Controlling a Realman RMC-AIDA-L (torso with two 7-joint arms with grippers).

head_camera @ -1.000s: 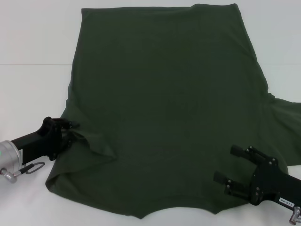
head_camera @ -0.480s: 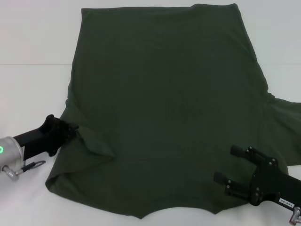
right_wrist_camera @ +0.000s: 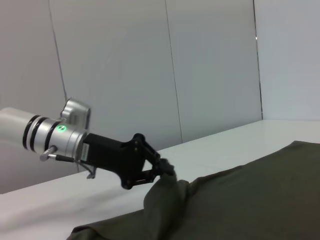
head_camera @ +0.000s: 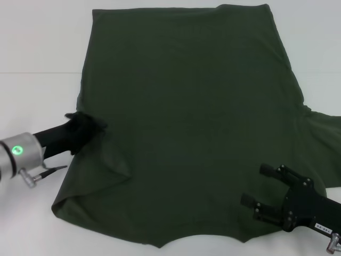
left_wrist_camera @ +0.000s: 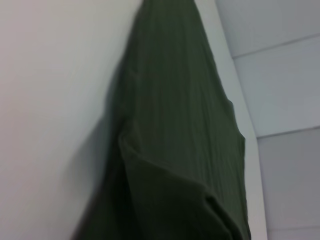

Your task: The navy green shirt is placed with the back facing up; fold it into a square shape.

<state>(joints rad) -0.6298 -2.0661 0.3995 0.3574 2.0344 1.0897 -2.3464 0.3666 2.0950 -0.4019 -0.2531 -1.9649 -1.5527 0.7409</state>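
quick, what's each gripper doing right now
Left gripper: closed on the left sleeve edge of the large dark olive-green T-shirt, lifting it.
Right gripper: open, empty, over the shirt's near right corner.

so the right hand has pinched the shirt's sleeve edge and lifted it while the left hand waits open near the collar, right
Not quite: the sides are swapped. The left hand is the one shut on the navy green shirt, raising a peak of sleeve fabric, as the right wrist view shows. The right hand is the one waiting open, over the shirt near the collar end, as the head view shows.
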